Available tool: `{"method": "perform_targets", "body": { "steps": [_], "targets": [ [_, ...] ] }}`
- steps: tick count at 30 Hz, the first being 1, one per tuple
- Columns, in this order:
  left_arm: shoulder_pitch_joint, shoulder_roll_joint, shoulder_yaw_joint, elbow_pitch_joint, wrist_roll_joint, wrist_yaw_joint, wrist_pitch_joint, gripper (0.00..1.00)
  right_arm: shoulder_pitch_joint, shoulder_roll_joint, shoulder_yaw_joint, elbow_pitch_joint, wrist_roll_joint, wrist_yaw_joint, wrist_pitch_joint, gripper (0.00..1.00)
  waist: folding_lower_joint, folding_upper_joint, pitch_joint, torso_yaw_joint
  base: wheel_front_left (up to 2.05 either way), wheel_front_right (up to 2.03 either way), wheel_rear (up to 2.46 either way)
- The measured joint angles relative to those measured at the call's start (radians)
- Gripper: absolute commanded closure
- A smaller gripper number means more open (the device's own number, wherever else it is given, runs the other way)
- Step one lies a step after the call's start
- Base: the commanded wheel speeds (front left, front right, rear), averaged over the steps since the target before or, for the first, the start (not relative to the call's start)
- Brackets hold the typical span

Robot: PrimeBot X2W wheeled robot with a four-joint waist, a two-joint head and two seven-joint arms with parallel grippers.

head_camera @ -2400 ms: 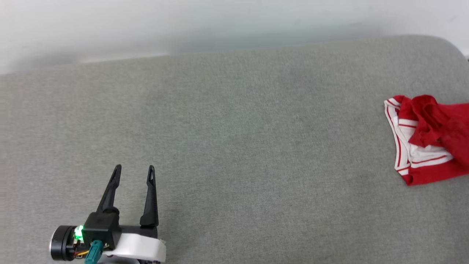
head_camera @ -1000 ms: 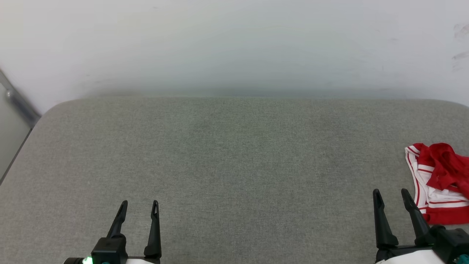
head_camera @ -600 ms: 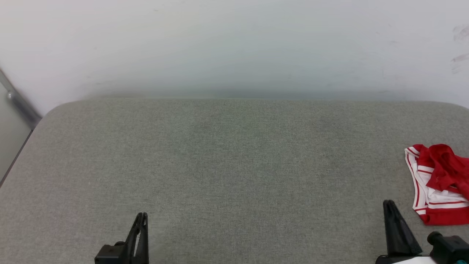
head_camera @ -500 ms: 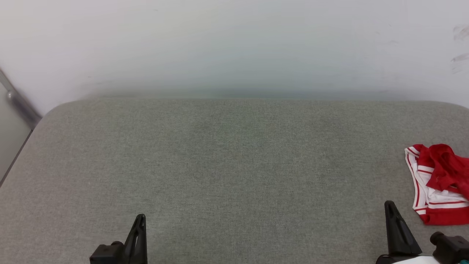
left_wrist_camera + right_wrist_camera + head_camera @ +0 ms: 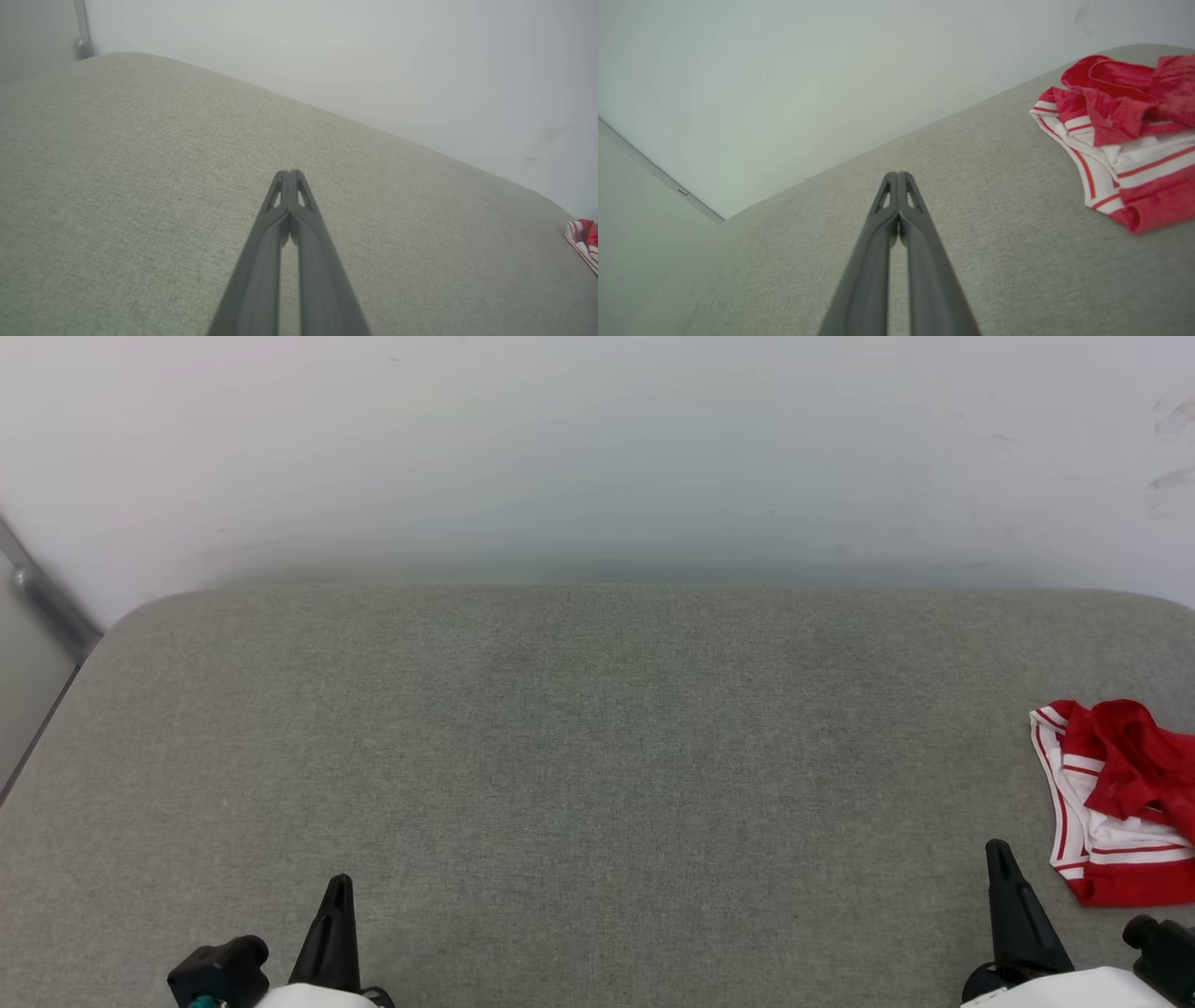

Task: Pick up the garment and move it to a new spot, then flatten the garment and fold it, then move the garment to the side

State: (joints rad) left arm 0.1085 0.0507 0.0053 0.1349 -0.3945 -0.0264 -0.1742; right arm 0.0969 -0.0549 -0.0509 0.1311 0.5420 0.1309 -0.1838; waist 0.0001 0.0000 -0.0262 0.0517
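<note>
The garment (image 5: pixel 1116 803) is a crumpled red heap with white parts and red-white stripe trim, lying at the far right of the grey cushioned surface; it also appears in the right wrist view (image 5: pixel 1120 135) and as a sliver in the left wrist view (image 5: pixel 584 238). My right gripper (image 5: pixel 999 849) sits at the lower right, just left of the garment and apart from it, fingers pressed together and empty (image 5: pixel 898 176). My left gripper (image 5: pixel 340 882) is at the lower left, far from the garment, also shut with nothing in it (image 5: pixel 288 173).
The grey cushioned surface (image 5: pixel 597 756) spreads wide between the two grippers, with rounded far corners. A pale wall (image 5: pixel 597 448) rises behind it. At the left edge a metal rail (image 5: pixel 42 597) runs along a gap beside the cushion.
Both grippers have gone from open to shut and drawn back toward the bottom edge. The camera tilted up earlier, bringing the wall and right gripper into view. The garment lies unmoved.
</note>
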Motion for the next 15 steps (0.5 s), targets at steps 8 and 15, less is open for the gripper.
{"method": "perform_targets", "body": {
  "steps": [8, 15],
  "targets": [
    [-0.021, 0.000, 0.010, 0.014, -0.140, -0.011, 0.032, 1.00, -0.017, -0.001, -0.002, 0.013, 0.126, 0.000, 0.029, 1.00, 0.0000, 0.0000, 0.002, -0.004, 0.00, 0.00, 0.00],
    [-0.040, 0.000, 0.022, 0.024, -0.252, -0.020, 0.058, 1.00, -0.039, -0.002, -0.005, 0.024, 0.229, 0.000, 0.055, 1.00, 0.0000, 0.0001, 0.004, -0.007, 0.00, 0.00, 0.00]
  ]
}}
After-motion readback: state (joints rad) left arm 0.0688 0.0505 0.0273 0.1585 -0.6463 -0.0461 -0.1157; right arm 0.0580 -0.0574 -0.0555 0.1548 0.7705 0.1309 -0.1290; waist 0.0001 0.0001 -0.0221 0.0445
